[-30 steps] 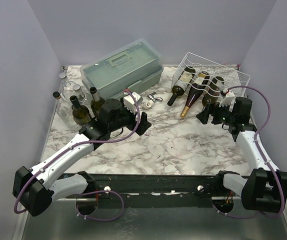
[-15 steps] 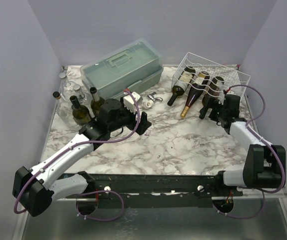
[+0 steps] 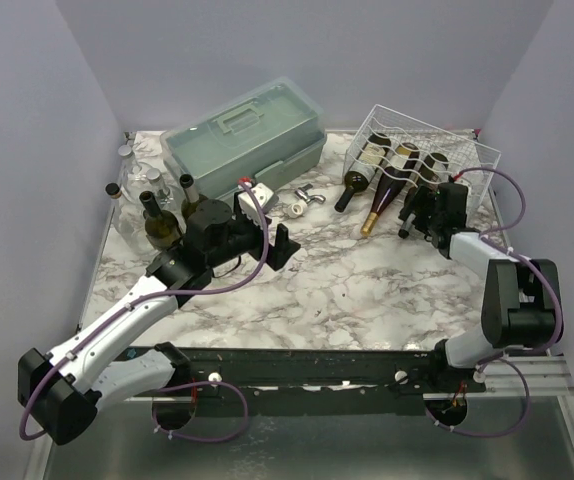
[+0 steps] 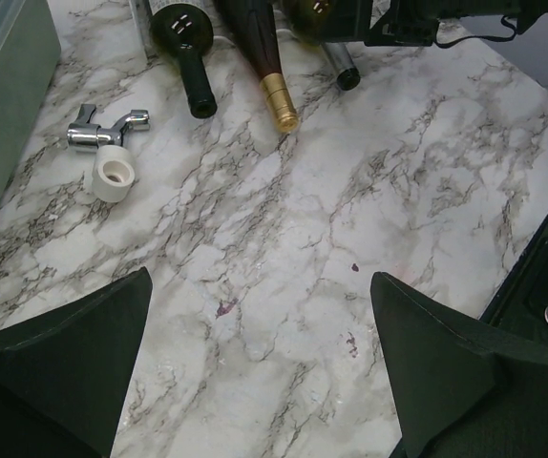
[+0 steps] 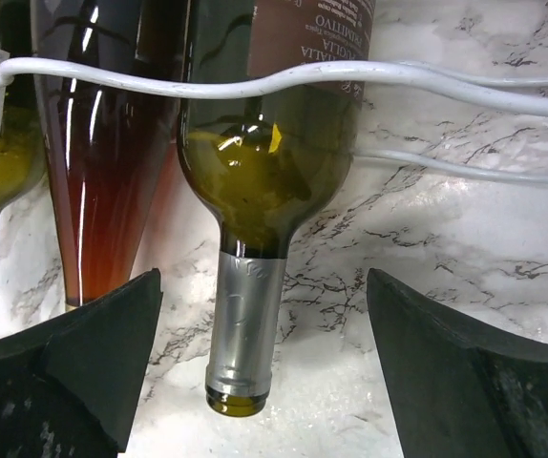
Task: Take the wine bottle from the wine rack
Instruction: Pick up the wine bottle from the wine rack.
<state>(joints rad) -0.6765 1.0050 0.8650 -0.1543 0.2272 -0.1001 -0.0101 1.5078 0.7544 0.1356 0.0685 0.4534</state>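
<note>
The white wire wine rack [image 3: 437,150] stands at the back right with three bottles lying in it, necks pointing out over the table. The rightmost is a green wine bottle [image 5: 264,143] with a silver foil neck [image 5: 245,329]. My right gripper [image 5: 264,363] is open, with that neck between its fingers and untouched; it also shows in the top view [image 3: 412,215]. A white rack wire [image 5: 350,72] crosses the bottle's body. My left gripper [image 4: 260,363] is open and empty over the marble table, and shows in the top view [image 3: 282,245] near the middle.
An amber bottle with a gold foil tip [image 4: 276,95] and a dark green bottle [image 4: 193,81] lie left of the grasp. A chrome stopper [image 4: 102,134] and a white cap [image 4: 114,174] lie loose. A pale green toolbox [image 3: 245,135] stands at the back. Upright bottles [image 3: 162,225] and jars [image 3: 132,185] stand at the left.
My right gripper has moved forward to the rack and now straddles the rightmost bottle's neck. My left arm has risen slightly.
</note>
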